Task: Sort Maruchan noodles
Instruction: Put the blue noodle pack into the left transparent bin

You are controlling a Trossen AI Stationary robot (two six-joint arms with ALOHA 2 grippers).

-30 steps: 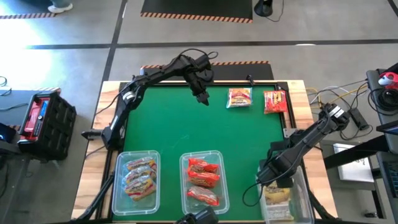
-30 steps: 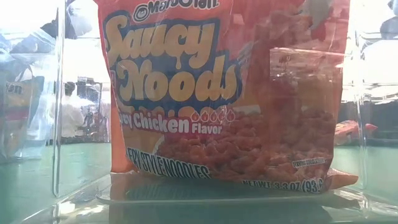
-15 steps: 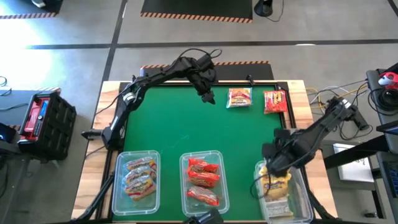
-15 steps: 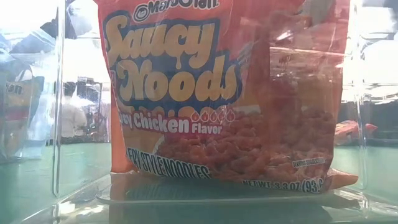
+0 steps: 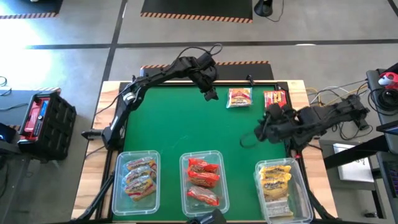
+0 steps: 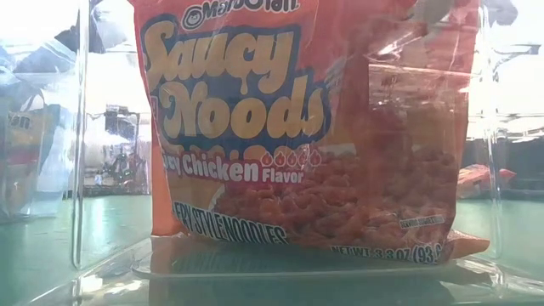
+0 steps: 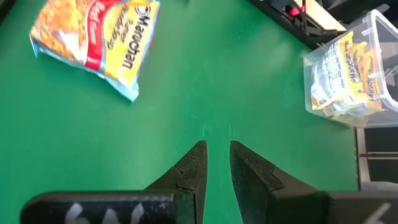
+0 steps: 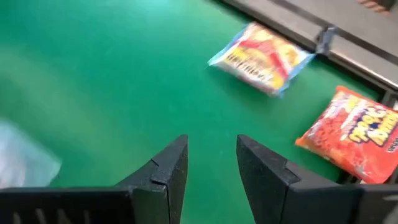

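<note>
Two Maruchan noodle packets lie flat on the green mat near the far edge: a yellow-and-red one (image 5: 239,98) (image 7: 93,43) (image 8: 261,53) and a red one (image 5: 274,98) (image 8: 354,134). My left gripper (image 5: 211,96) (image 7: 217,155) hovers slightly open above the mat just left of the yellow packet, with nothing in it. My right gripper (image 5: 261,130) (image 8: 211,155) hangs open and empty over the mat's right side, nearer than both packets. Its arm crosses the red packet's near end in the high view.
Three clear bins stand along the near edge. The left bin (image 5: 118,186) holds orange-pink packets, the middle bin (image 5: 219,186) holds red ones (image 6: 306,127), and the right bin (image 5: 302,186) (image 7: 373,37) holds yellow ones. Open green mat (image 5: 180,124) lies between the bins and the far packets.
My right gripper has risen out of the right bin and swung toward the far edge and inward over the mat, rolling as it went; the yellow packets stay in the bin. My left gripper has edged slightly toward the yellow-and-red packet.
</note>
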